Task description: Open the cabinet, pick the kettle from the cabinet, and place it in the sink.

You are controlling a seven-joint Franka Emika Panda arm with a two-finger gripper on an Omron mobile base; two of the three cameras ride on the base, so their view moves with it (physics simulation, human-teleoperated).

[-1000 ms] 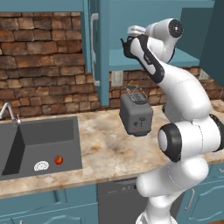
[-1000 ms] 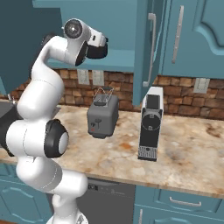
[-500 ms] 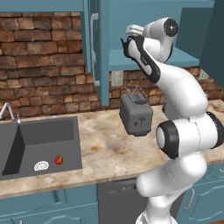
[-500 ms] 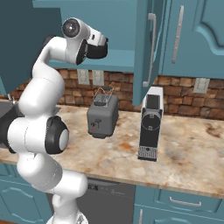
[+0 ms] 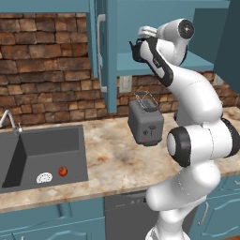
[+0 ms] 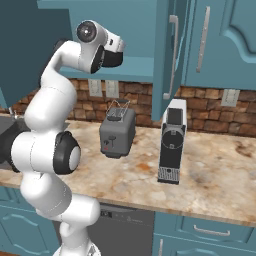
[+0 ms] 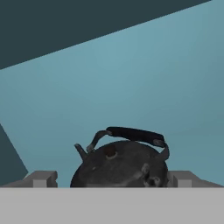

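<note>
- Hand view, nearest: two finger tips point(image 7: 41, 178) at the bottom edge, set wide apart, one each side of the kettle point(image 7: 120, 162). Jaws fully spread, nothing clamped; contact with the kettle body can't be judged.
- One kettle: dark, squat, arched black handle on top, short spout pointing left in that view. Its lower half is hidden behind the grey band of the gripper body. It sits inside the cabinet point(image 5: 110, 51), teal back wall behind it.
- One gripper point(image 5: 137, 49), up at the cabinet shelf in the left base view; its fingers are hard to make out there, the kettle is just a dark patch by the hand.
- Tabletop point(image 5: 108, 154): one grey toaster point(image 5: 146, 123) below the open cabinet; one white-and-black coffee machine point(image 6: 171, 141) to its right in the right base view.
- One sink point(image 5: 44, 154) at the left, well apart from the kettle, cut off by the frame edge; one chrome faucet point(image 5: 8, 120) behind it.
- In the basin: one small red item point(image 5: 63, 171) and one white item point(image 5: 44, 177), too small to identify.
- Cabinet doors stand open; one long silver handle point(image 5: 100, 51) visible on the left door.
- Versus a second ago: the hand has eased slightly further toward the shelf; jaws unchanged, base and tabletop items unmoved.
</note>
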